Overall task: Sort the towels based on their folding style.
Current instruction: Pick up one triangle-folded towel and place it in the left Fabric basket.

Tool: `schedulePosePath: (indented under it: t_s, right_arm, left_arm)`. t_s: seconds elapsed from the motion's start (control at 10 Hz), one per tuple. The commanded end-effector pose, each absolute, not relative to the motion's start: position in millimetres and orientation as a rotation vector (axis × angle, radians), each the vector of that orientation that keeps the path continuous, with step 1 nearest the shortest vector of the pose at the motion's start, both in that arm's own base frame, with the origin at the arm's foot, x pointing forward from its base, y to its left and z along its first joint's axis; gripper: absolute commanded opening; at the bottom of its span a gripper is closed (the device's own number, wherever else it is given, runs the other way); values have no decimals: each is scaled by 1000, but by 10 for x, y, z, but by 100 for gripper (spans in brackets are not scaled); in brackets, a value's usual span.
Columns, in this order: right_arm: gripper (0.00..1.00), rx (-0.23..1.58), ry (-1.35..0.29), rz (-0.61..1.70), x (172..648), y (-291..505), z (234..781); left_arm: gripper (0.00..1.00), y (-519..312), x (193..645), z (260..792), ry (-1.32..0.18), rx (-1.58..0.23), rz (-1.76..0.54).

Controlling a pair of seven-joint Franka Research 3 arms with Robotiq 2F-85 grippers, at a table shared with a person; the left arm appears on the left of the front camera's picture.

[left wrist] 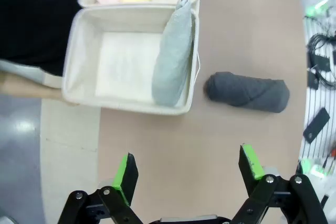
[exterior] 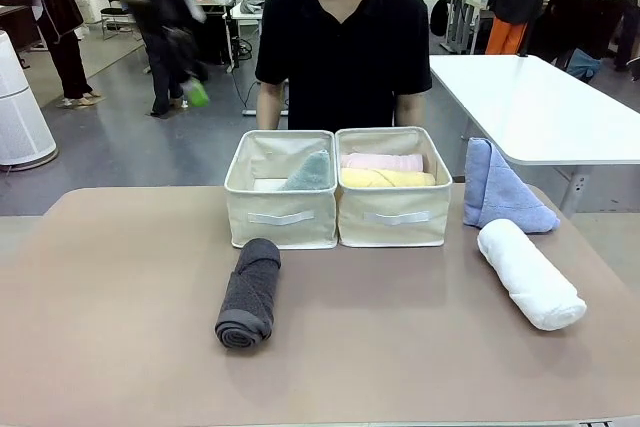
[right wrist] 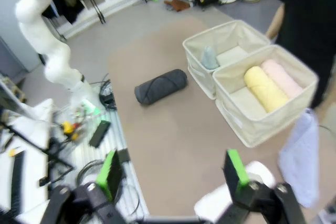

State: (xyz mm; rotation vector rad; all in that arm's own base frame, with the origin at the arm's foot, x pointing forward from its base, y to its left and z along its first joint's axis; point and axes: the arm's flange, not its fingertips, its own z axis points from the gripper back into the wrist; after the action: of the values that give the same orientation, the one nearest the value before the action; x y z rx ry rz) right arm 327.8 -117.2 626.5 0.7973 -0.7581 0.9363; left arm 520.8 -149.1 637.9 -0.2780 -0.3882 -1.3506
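Towel (left wrist: 247, 93), the dark grey roll, lies on the table (left wrist: 241, 30) just outside the left bin (left wrist: 126, 106), ahead of your left claw (left wrist: 189, 163), fingers (left wrist: 126, 174) wide apart; its length runs along their gap, so turn the wrist first

Two cream fabric bins (exterior: 282, 222) stand touching, side by side, on the tan table (exterior: 120, 307). Just behind the bins stands a person in a black shirt (exterior: 345, 47). Farther back, right of the bins, a white table (exterior: 530, 107).
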Motion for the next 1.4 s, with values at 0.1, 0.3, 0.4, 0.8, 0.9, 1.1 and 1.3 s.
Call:
schedulePosePath:
  t_s: [0.1,0.3,0.4,0.8,0.9,1.1,1.3]
  right_arm:
    - [100,810,-765,944,3268,-1157,6254]
    - [100,810,-765,944,3268,-1157,6254]
    - [100,810,-765,944,3268,-1157,6254]
    - [100,810,-765,944,3268,-1157,6254]
    - [100,810,-765,944,3268,-1157,6254]
    - [100,810,-765,944,3268,-1157,6254]
    - [100,810,-765,944,3268,-1157,6254]
  left_arm:
    - [100,-99,4576,6237,-598,-359,-1116]
    - [100,563,4569,6134,-609,-437,-1005]
    - [100,676,4582,6090,-589,-446,-1014]
    - [100,869,4505,6026,-573,-427,-981]
    - [100,869,4505,6026,-573,-427,-981]
    - [100,869,4505,6026,-573,-427,-981]
    - [100,869,4505,6026,-573,-427,-981]
